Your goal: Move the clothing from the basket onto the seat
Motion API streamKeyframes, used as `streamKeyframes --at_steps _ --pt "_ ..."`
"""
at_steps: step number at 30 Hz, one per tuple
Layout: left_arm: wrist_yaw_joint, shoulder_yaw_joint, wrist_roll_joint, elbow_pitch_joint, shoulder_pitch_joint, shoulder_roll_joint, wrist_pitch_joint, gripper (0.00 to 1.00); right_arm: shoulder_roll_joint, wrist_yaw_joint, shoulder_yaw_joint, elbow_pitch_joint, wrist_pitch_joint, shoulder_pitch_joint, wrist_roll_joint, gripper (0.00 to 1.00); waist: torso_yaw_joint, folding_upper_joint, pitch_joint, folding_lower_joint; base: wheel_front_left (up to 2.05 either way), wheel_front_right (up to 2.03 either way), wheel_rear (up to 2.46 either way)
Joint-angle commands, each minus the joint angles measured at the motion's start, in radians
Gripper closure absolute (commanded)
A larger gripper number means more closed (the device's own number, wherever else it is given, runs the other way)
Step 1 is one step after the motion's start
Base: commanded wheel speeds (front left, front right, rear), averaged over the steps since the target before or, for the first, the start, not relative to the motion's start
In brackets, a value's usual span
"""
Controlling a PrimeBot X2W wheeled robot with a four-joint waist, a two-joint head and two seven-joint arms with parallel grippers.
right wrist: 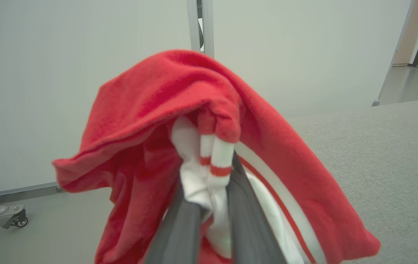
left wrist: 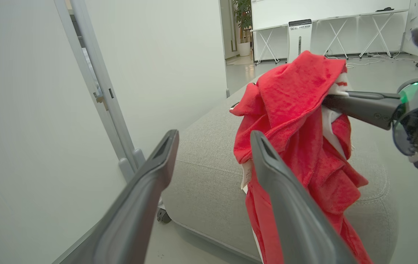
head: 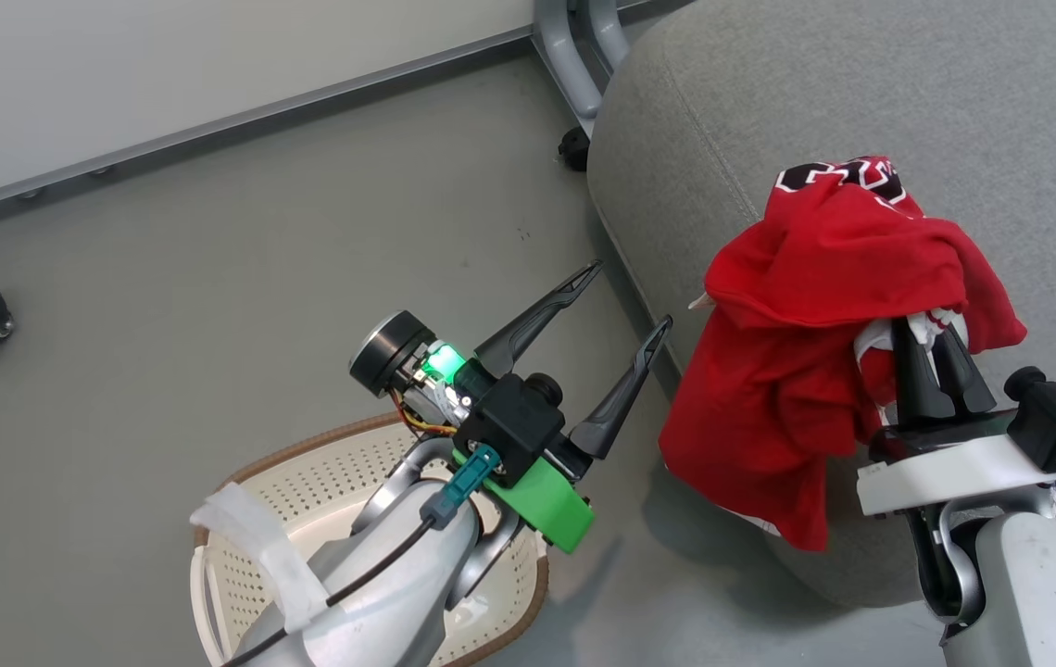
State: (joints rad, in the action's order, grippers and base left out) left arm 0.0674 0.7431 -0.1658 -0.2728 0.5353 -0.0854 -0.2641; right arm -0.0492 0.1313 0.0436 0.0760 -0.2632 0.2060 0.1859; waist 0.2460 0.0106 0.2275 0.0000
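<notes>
The right gripper (head: pixel 928 326) is pinched narrow on the white striped trim of the red jersey (head: pixel 797 306), which hangs bunched from it over the rounded edge of the grey seat cushion (head: pixel 861 93). The left gripper (head: pixel 632 294) stands wide and holds nothing, above the floor (head: pixel 213 278) between the laundry basket (head: pixel 306 443) and the cushion.

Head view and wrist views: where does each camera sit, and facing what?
Head view: from the head, down at basket and seat; left claw open, right claw shut on the jersey.
Left wrist view: left wrist, toward the seat; own fingers, also the right claw.
Right wrist view: right wrist, toward a wall; own fingers.
All share jersey and seat.
</notes>
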Motion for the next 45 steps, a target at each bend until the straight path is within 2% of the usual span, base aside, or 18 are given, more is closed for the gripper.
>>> streamKeyframes --at_steps 1,10,24,28,37,45 --pt "0.003 -0.005 0.008 -0.003 0.018 -0.009 -0.001 0.0 -0.002 -0.001 0.004 -0.01 -0.002 -0.01 0.005 1.0 0.024 -0.0106 0.02 0.0 0.0 0.0 0.0" --pt "0.011 -0.007 0.018 -0.003 0.028 -0.01 -0.001 0.0 -0.003 -0.001 0.041 -0.028 -0.002 0.06 0.011 1.0 0.029 -0.0106 0.055 0.0 0.0 0.0 0.0" --pt "0.018 0.0 0.04 -0.003 0.085 -0.029 -0.001 0.0 -0.009 -0.001 0.162 -0.026 -0.002 0.391 -0.059 1.0 0.02 -0.0106 0.227 0.0 0.0 0.0 0.0" --pt "0.02 0.005 0.051 -0.001 0.111 -0.04 0.002 0.0 -0.042 -0.001 0.199 -0.018 -0.002 0.495 -0.072 1.0 0.018 -0.0106 0.287 0.0 0.0 0.0 0.0" --pt "0.022 0.016 0.068 0.015 0.156 -0.063 0.019 0.0 -0.169 -0.001 0.309 0.065 -0.002 0.714 -0.091 1.0 0.014 -0.0106 0.411 0.0 0.0 0.0 0.0" --pt "0.022 0.02 0.077 0.033 0.182 -0.084 0.033 0.0 -0.273 -0.001 0.409 0.156 -0.002 0.865 -0.094 1.0 0.019 -0.0106 0.467 0.0 0.0 0.0 0.0"
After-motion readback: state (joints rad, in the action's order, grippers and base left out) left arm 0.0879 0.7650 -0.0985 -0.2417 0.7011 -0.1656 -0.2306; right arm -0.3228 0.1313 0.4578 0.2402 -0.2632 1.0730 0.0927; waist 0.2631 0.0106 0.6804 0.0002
